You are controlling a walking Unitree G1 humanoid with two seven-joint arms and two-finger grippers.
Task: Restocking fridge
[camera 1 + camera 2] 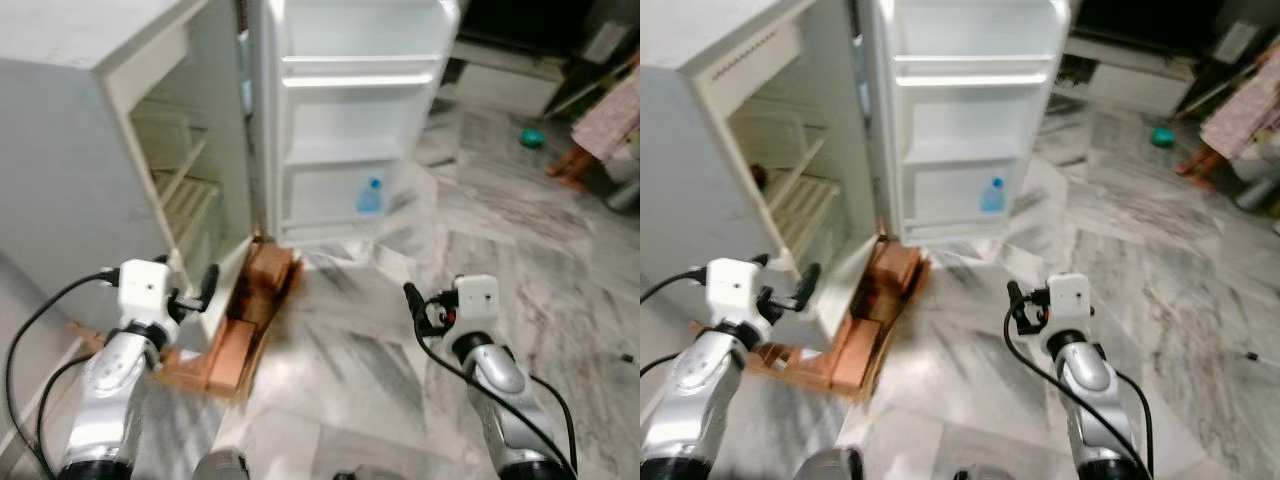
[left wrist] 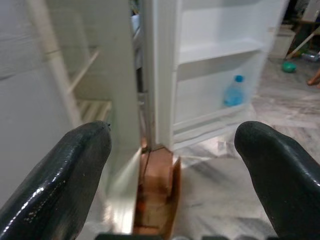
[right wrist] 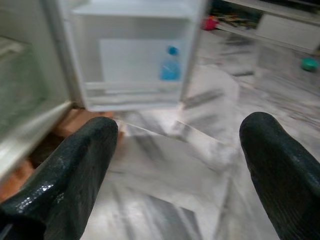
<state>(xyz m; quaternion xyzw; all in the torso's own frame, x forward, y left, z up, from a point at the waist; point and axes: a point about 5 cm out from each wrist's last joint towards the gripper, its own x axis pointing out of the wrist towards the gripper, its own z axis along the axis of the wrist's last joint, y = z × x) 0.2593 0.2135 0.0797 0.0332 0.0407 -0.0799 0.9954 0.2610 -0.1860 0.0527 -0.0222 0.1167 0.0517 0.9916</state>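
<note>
Before your robot stood a white fridge [image 1: 70, 150] with its door [image 1: 350, 120] swung fully open, the whole unit resting on a low wooden pallet [image 1: 245, 330] on a grey marble floor [image 1: 480, 250]. You had one item stocked: a clear water bottle with a blue cap [image 1: 370, 195], upright in the lowest door compartment, toward the side of that compartment farthest from the hinge. The door shelves above it carried nothing that could be made out. Inside the cabinet, pale wire shelves [image 1: 185, 200] were visible; a small dark object sat at the back of one shelf in the right eye view, too blurred to identify. Your left gripper [image 1: 195, 290] was raised in front of the lower edge of the cabinet opening, near the pallet, with its two black fingers [image 2: 60, 180] spread wide and nothing between them. Your right gripper [image 1: 425, 305] hovered over bare floor, well apart from the fridge, its fingers [image 3: 65, 175] likewise spread wide and holding nothing. Beyond the door, you had a small green object [image 1: 531, 137] lying on the floor, and pink fabric [image 1: 610, 115] at the far right edge.
</note>
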